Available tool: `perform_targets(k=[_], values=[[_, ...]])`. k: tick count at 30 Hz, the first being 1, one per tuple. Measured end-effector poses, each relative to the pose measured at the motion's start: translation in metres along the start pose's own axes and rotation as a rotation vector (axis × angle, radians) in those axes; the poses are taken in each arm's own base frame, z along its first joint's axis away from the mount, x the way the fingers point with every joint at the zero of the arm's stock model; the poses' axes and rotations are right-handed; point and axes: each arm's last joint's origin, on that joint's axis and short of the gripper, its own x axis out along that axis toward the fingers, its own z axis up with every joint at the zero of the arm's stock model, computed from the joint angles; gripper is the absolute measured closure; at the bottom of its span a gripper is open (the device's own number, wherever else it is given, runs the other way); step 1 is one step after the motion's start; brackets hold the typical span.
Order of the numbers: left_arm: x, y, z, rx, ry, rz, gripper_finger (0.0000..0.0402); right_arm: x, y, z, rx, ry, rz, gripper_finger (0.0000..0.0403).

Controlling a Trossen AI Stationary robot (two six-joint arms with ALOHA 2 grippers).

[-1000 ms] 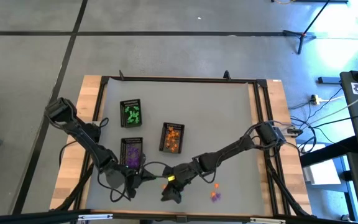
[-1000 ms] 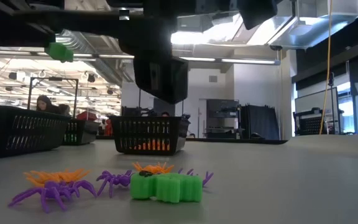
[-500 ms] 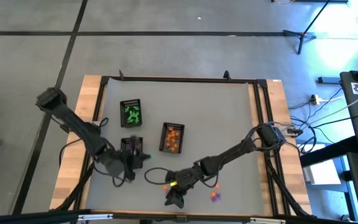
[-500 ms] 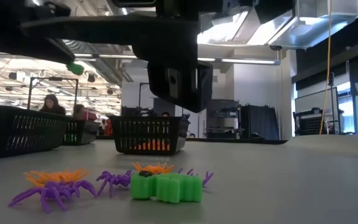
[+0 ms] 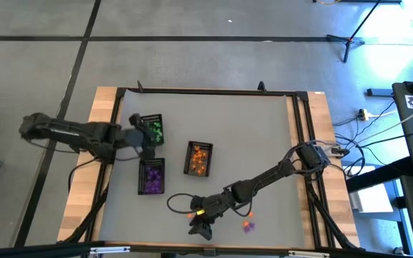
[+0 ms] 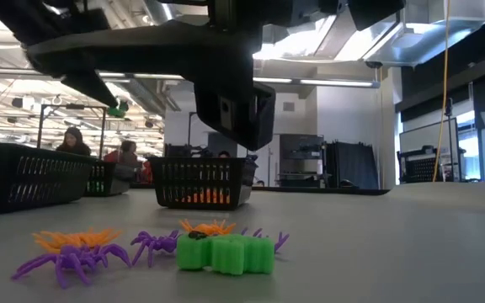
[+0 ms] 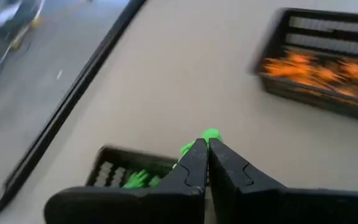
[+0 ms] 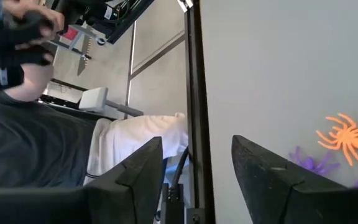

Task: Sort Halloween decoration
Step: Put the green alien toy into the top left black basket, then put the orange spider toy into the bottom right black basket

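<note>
Three black trays sit on the grey bench (image 5: 264, 136), all in its left half. One tray (image 5: 151, 130) lies nearest the far-left corner. A second tray (image 5: 151, 176) lies just nearer the front edge, close by the first. The third tray (image 5: 198, 158) lies towards the middle of the bench, beside the other two. A black frame (image 5: 206, 92) runs along the bench's edges, with bare wood (image 5: 102, 115) showing outside it at the left and right sides. Cables (image 5: 357, 140) trail on the floor beyond the right edge. In the low view, people (image 6: 72, 140) show in the room behind.
</note>
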Motion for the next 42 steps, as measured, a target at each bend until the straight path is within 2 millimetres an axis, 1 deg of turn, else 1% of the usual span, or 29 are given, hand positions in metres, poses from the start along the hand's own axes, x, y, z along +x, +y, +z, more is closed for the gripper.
perform_targets(k=[4,8,12,17,20,24,27,30,33,38,42], values=[[0.004,0.019,0.0,-0.14,0.021,0.091,0.0401,0.0,0.0,0.0,-0.016,-0.007,-0.007,0.0212],[0.008,0.029,-0.001,-0.2,0.049,0.113,0.0394,0.0,0.001,-0.002,-0.019,-0.004,-0.005,0.0212],[0.01,0.033,-0.002,-0.199,0.076,0.097,0.0352,0.002,0.004,-0.006,-0.036,-0.007,-0.011,0.0212],[0.009,0.034,-0.002,-0.2,0.076,0.106,0.029,0.0,0.007,-0.014,-0.053,-0.011,-0.102,0.0212],[0.002,0.034,0.008,-0.198,0.045,0.035,0.0274,-0.009,0.014,-0.018,-0.06,-0.007,-0.19,0.0212],[-0.022,0.032,0.034,-0.187,-0.075,-0.227,0.0278,-0.025,0.027,-0.02,-0.08,-0.027,-0.289,0.0212],[-0.043,0.024,0.048,-0.18,-0.209,-0.455,0.0291,-0.039,0.042,-0.022,-0.101,-0.065,-0.342,0.0212],[-0.06,0.013,0.052,-0.14,-0.328,-0.631,0.0309,-0.053,0.054,-0.027,-0.102,-0.092,-0.409,0.0212],[-0.07,-0.003,0.046,-0.122,-0.381,-0.772,0.033,-0.062,0.061,-0.039,-0.058,-0.072,-0.479,0.0212],[-0.085,-0.037,0.032,-0.094,-0.545,-1.003,0.0365,-0.075,0.067,-0.07,0.072,0.025,-0.599,0.0212],[-0.091,-0.06,0.015,-0.063,-0.652,-1.026,0.0384,-0.083,0.068,-0.095,0.199,0.121,-0.7,0.0212]])
